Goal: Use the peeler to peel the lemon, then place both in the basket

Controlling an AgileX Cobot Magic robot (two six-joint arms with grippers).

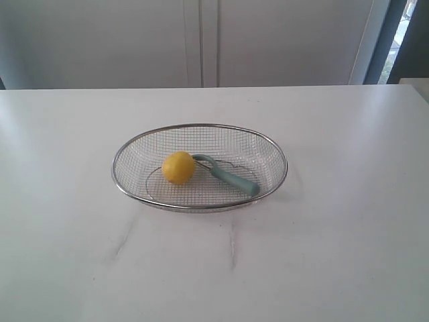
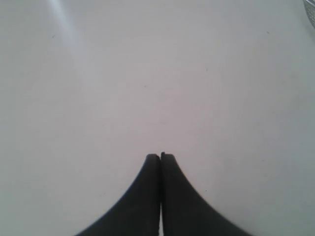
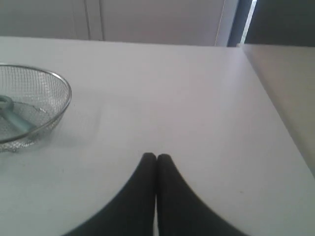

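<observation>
Silver wire mesh formed the single basket (image 1: 167, 139), a wide shallow oval with a thick metal rim, standing near the middle of the white table (image 1: 335, 235). Items counted: one basket, one lemon, one peeler, two grippers. The lemon (image 1: 178, 167) lay inside the basket, left of its centre in the exterior view. It was small, round and evenly yellow, and whether its skin had been cut could not be told. The peeler (image 1: 231, 178) also lay inside the basket. Its curved loop head was at the lemon's right side, touching or just beside it, and its pale teal-green handle ran toward the near right wall. The right wrist view showed part of the basket (image 3: 66, 91) with a stretch of the peeler (image 3: 12, 118) on the mesh. The left gripper (image 2: 160, 156) was closed, its black fingers (image 2: 147, 187) pressed together and holding nothing, over bare table. The right gripper (image 3: 156, 157) was likewise closed and empty, over the table and well apart from the basket.
</observation>
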